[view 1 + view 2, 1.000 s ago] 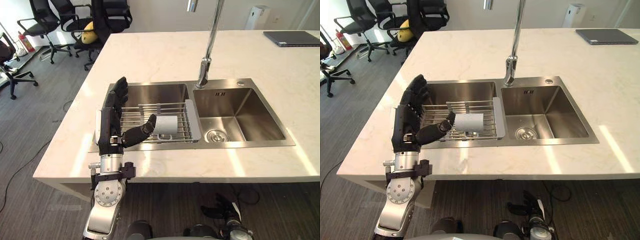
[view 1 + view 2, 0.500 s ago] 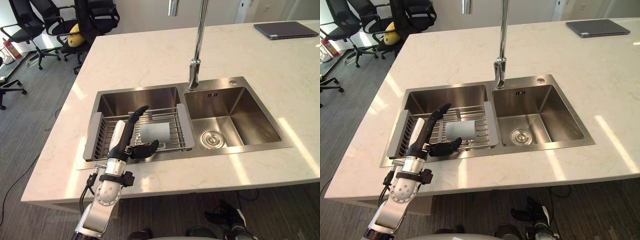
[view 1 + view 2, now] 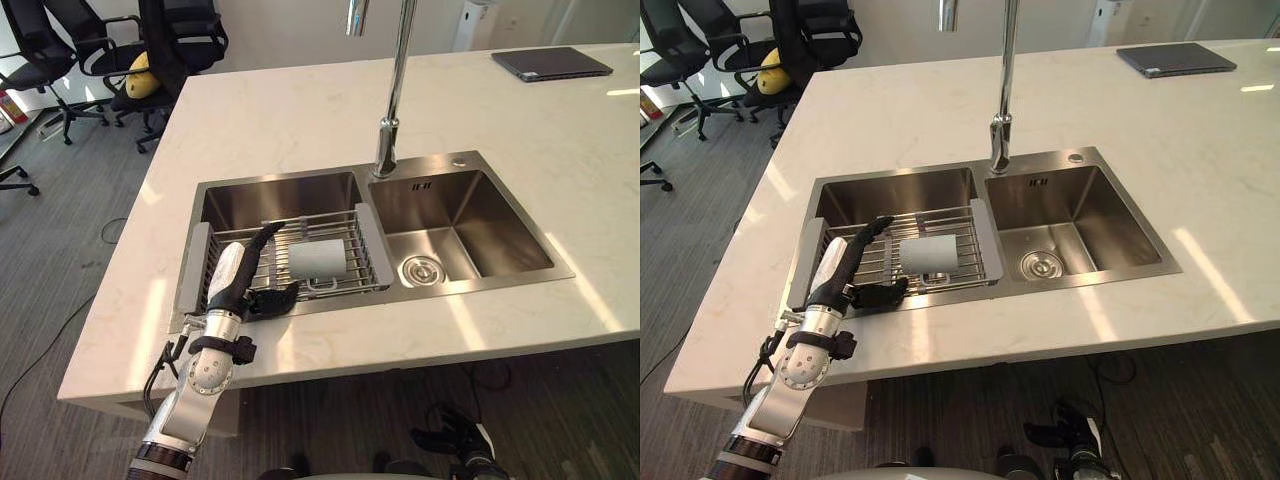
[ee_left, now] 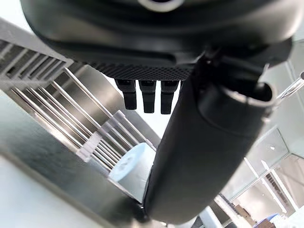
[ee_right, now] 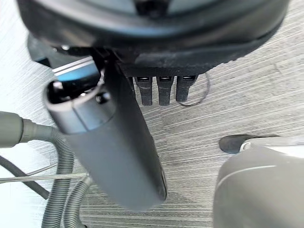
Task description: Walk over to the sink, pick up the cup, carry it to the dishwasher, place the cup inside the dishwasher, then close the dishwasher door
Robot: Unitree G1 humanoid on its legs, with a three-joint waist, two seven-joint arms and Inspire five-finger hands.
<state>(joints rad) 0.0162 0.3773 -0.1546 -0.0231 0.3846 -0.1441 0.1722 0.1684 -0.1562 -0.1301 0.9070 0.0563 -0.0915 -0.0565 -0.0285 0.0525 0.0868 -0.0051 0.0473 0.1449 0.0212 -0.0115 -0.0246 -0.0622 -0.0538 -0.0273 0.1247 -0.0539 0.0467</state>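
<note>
Left eye view shows you the left hand point(image 3: 232, 277) over the wire dish rack point(image 3: 374, 250) in the sink's left basin point(image 3: 275, 195), with its fingers straight, its thumb spread wide and nothing in its grasp. You can see the pale cup point(image 3: 316, 258) lying on its side on the rack, just beside the thumb and fingertips; whether they touch it cannot be told. Right wrist view gives you the right hand point(image 5: 111, 142) over grey carpet point(image 5: 228, 95), fingers straight and empty.
</note>
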